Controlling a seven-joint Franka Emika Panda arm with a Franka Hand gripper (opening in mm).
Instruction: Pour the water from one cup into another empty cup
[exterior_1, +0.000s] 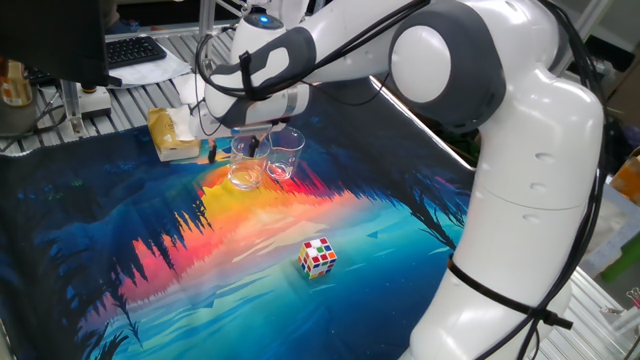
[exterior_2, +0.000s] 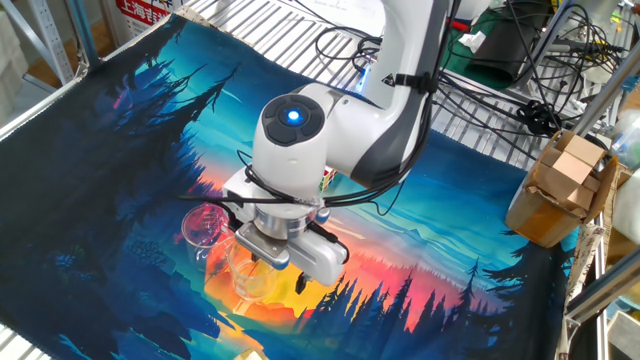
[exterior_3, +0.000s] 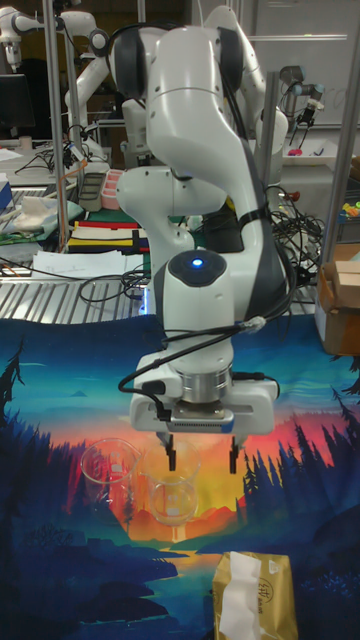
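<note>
White-grey arm w/ pincer (exterior_3: 203, 459) pointing straight down, fingers spread wide apart, gripping nothing. Black fingertips (exterior_3: 173, 460) hang just above rim level of near cup (exterior_3: 172, 497), one tip over its mouth, the other off to its right in tall view; can't tell if they touch the glass. In one fixed view pincer (exterior_1: 257, 146) sits at the near cup, mostly hidden by the wrist. In the other fixed view pincer (exterior_2: 283, 270) is largely blocked by wrist housing; only one dark tip shows.

Near cup (exterior_1: 245, 163) clear glass, upright on surface. Second cup (exterior_1: 284, 152), also clear, upright, just beside the first, nearly touching in one fixed view. In tall view second cup (exterior_3: 109, 464) stands to the side, clear of the fingers. In the other fixed view: near cup (exterior_2: 251, 279) under the wrist, second cup (exterior_2: 202, 227) beside it, reddish from the cloth showing through.

Water: not discernible in either glass at this res.

Surface (exterior_1: 120, 250) covered w/ printed cloth, blue forest silhouettes + orange-red sunset band; cups stand on the orange part. Colour cube (exterior_1: 318, 256) well apart from the cups, toward arm base. Yellow-tan packet (exterior_1: 172, 135) near the cups at cloth edge; same packet (exterior_3: 254, 595) in front in tall view. Cardboard box (exterior_2: 556, 188) off the cloth at the side.
</note>
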